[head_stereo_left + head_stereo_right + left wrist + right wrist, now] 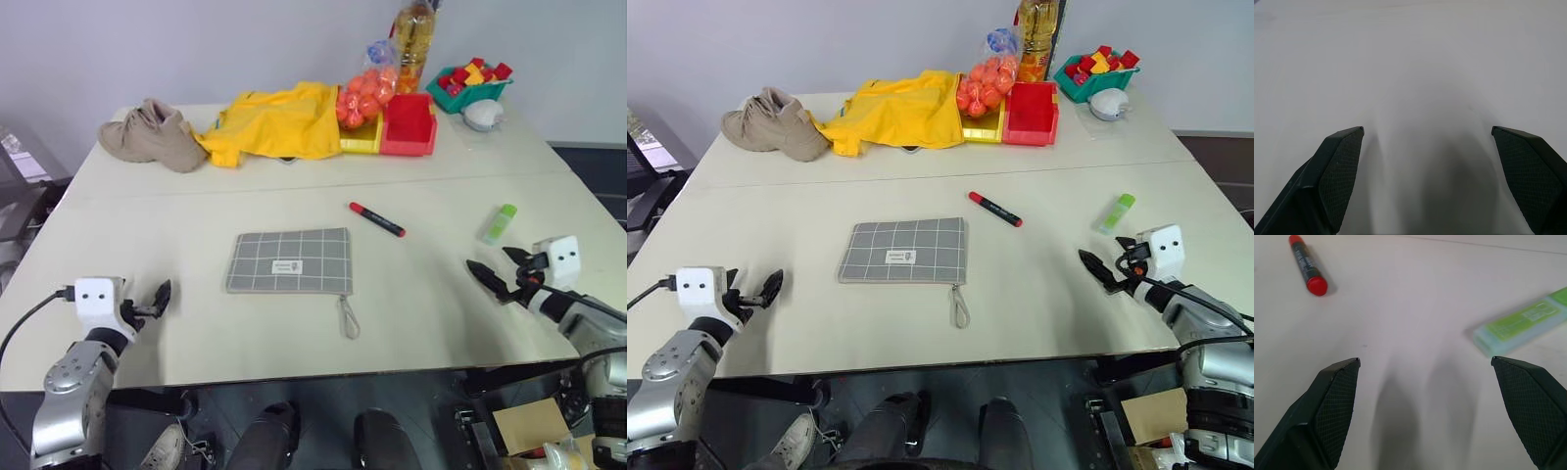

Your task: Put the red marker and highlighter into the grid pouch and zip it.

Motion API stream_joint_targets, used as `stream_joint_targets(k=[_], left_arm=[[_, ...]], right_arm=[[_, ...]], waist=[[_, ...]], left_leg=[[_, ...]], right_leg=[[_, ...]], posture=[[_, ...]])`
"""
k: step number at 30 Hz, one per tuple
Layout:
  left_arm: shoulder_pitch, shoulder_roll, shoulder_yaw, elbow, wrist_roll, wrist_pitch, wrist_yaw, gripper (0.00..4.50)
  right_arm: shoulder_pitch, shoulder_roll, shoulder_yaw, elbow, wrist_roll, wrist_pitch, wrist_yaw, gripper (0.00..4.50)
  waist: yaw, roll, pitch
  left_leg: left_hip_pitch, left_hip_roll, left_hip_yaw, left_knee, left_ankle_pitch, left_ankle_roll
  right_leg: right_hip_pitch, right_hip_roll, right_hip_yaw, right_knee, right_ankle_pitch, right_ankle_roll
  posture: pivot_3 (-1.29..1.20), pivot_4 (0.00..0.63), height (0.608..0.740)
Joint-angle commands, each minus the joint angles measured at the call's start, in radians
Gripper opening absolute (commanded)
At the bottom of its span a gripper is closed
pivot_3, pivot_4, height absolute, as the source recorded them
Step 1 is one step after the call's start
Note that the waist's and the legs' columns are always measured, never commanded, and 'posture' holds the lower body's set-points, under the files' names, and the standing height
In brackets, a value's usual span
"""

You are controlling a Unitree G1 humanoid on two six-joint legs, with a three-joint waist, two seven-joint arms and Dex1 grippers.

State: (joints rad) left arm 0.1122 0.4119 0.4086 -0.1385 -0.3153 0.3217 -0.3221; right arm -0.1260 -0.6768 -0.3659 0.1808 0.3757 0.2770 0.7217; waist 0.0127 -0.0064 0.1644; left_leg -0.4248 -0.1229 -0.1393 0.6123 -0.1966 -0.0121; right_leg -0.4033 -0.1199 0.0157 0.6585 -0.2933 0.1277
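Note:
The grid pouch (pixel 290 261) lies flat in the middle of the table, zipper side toward me, its grey loop pull (pixel 349 318) trailing off the front right corner. The red marker (pixel 377 219) lies beyond and right of it. Further right lies the light-green highlighter (pixel 500 223). My right gripper (pixel 502 270) hovers open just in front of the highlighter, with nothing between its fingers; its wrist view shows the highlighter (pixel 1523 327) and the marker (pixel 1308 265) ahead. My left gripper (pixel 157 299) stands open and empty near the table's front left edge, well left of the pouch.
Along the far side of the table lie a beige shoe (pixel 152 135), a yellow cloth (pixel 274 121), yellow and red bins (pixel 409 127), a bag of orange balls (pixel 364 93), a bottle (pixel 415 39) and a green tray of blocks (pixel 468 83).

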Motion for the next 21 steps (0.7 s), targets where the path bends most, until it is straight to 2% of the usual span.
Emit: stream_joint_targets(k=[1,8,14,17,21], left_arm=[[0.008,0.024,-0.002,-0.047,0.015,-0.002,-0.003,4.50],[-0.015,0.019,-0.011,-0.027,0.013,-0.014,-0.010,4.50],[-0.062,0.010,-0.034,0.015,0.024,-0.061,-0.020,4.50],[-0.072,-0.001,-0.049,0.020,0.033,-0.078,-0.017,4.50],[-0.077,-0.010,-0.076,0.025,0.044,-0.098,-0.026,4.50]], right_arm=[[-0.008,0.002,-0.016,-0.017,0.011,-0.020,0.000,4.46],[-0.029,0.025,0.013,-0.084,0.024,-0.003,-0.001,4.46],[-0.096,0.085,0.112,-0.267,0.070,0.080,-0.007,4.46],[-0.150,0.131,0.185,-0.309,0.063,0.113,-0.021,3.59],[-0.228,0.180,0.293,-0.312,0.007,0.136,-0.050,1.47]], waist=[[0.000,0.000,0.000],[0.000,0.000,0.000],[-0.003,0.000,0.000],[-0.002,0.000,0.000],[-0.001,0.000,0.000]], left_leg=[[0.000,0.000,0.000,0.000,0.000,0.000],[0.000,0.000,0.000,0.000,0.000,0.000],[0.000,0.000,0.000,0.000,0.000,0.000],[0.000,0.000,0.000,0.000,-0.001,0.000],[0.000,0.000,0.000,0.000,-0.001,0.000]], right_leg=[[0.000,0.000,0.000,0.000,0.000,0.000],[0.000,0.000,0.000,0.000,0.000,0.000],[0.000,0.000,0.000,0.000,0.000,0.000],[-0.001,0.000,0.000,0.000,0.000,0.000],[-0.001,0.000,0.000,0.000,0.000,0.000]], posture=[[0.00,0.150,0.740],[0.00,0.150,0.740],[0.00,0.150,0.740],[0.00,0.150,0.740],[0.00,0.150,0.740]])
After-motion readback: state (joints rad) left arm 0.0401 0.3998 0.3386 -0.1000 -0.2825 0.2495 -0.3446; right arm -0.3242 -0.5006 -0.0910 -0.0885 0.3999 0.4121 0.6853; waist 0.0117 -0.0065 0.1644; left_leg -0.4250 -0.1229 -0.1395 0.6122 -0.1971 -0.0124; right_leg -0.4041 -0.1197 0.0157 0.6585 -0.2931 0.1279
